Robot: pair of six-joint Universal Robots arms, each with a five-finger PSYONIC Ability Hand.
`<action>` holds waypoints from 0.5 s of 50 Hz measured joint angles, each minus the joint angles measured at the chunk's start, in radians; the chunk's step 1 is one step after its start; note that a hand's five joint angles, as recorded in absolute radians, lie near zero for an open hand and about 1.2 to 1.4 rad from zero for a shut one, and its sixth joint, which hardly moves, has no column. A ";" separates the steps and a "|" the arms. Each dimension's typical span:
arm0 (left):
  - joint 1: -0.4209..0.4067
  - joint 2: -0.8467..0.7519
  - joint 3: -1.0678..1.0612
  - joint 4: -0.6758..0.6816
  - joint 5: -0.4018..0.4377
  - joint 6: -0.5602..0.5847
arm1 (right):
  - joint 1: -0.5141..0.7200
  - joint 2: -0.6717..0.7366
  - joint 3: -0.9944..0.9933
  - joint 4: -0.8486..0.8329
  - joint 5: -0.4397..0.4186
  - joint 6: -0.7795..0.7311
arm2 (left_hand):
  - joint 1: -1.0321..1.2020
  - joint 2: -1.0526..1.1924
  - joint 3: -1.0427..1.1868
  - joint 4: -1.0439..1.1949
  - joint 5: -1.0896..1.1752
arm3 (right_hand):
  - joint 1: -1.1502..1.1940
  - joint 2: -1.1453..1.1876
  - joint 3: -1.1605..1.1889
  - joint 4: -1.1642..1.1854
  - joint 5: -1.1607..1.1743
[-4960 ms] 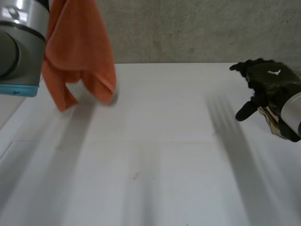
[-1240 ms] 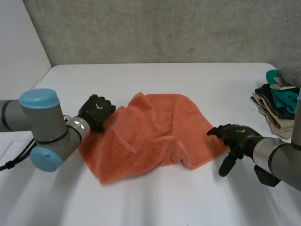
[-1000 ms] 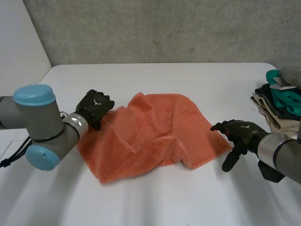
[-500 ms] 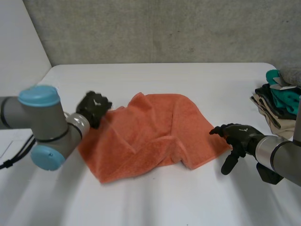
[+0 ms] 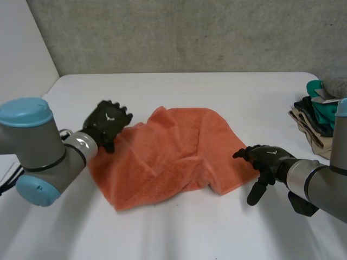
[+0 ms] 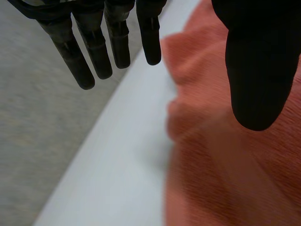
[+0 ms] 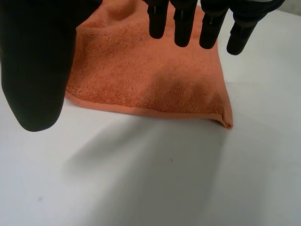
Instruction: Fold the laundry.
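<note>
While towel (image 5: pixel 173 157) lies rumpled, left hand (image 5: pixel 108 120), right hand (image 5: pixel 265 160) flanking (open)

The head view looks down from behind and between the arms, over the whole table (image 5: pixel 190 86) to the wall (image 5: pixel 190 32). Each wrist view looks close along its own palm: the left hand (image 6: pixel 254 61) at the towel's (image 6: pixel 225 179) edge, the right hand (image 7: pixel 37 61) at a corner. All three views share the towel.
</note>
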 measured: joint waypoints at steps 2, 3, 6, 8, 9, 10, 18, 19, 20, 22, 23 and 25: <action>0.004 -0.028 0.015 -0.014 0.016 0.003 | -0.003 0.003 0.002 0.000 0.000 -0.002 | 0.005 0.005 0.004 0.006 0.010 | 0.000 0.000 0.000 0.000 0.000; 0.006 -0.037 0.021 -0.018 0.021 0.004 | -0.004 0.005 0.002 0.000 0.000 -0.002 | 0.006 0.013 0.012 0.017 0.023 | 0.000 0.000 0.000 0.000 0.000; 0.011 -0.067 0.045 -0.029 0.034 0.004 | -0.007 0.011 0.004 0.000 0.000 -0.005 | 0.059 0.067 0.064 0.073 0.078 | 0.000 0.000 0.000 0.000 0.000; 0.017 -0.091 0.068 -0.036 0.040 0.000 | -0.009 0.017 0.004 0.000 0.000 -0.007 | 0.115 0.116 0.117 0.126 0.129 | 0.000 0.000 0.000 0.000 0.000; 0.019 -0.100 0.077 -0.039 0.042 -0.002 | -0.010 0.020 0.004 0.000 0.000 -0.008 | 0.121 0.121 0.122 0.133 0.135 | 0.000 0.000 0.000 0.000 0.000; 0.020 -0.105 0.083 -0.040 0.042 -0.003 | -0.010 0.021 0.004 0.000 0.000 -0.008 | 0.122 0.127 0.127 0.138 0.140 | 0.000 0.000 0.000 0.000 0.000; 0.031 -0.141 0.114 -0.052 0.051 -0.013 | -0.013 0.034 0.001 -0.001 0.000 -0.012 | 0.122 0.132 0.131 0.144 0.147 | 0.000 0.000 0.000 0.000 0.000; 0.031 -0.142 0.115 -0.053 0.053 -0.013 | -0.014 0.036 0.001 -0.002 0.000 -0.012 | 0.122 0.132 0.131 0.144 0.147 | 0.000 0.000 0.000 0.000 0.000; 0.032 -0.144 0.115 -0.054 0.054 -0.014 | -0.014 0.036 0.001 -0.002 0.000 -0.012 | 0.122 0.132 0.131 0.144 0.147 | 0.000 0.000 0.000 0.000 0.000; 0.034 -0.147 0.114 -0.055 0.058 -0.014 | -0.015 0.038 0.000 -0.003 0.000 -0.012 | 0.123 0.133 0.131 0.144 0.148 | 0.000 0.000 0.000 0.000 0.000; 0.034 -0.148 0.114 -0.055 0.059 -0.014 | -0.015 0.038 0.000 -0.003 0.000 -0.012 | 0.123 0.133 0.131 0.144 0.148 | 0.000 0.000 0.000 0.000 0.000; 0.036 -0.150 0.113 -0.056 0.060 -0.014 | -0.016 0.038 0.000 -0.004 0.000 -0.012 | 0.217 0.212 0.211 0.223 0.224 | 0.000 0.000 0.000 0.000 0.000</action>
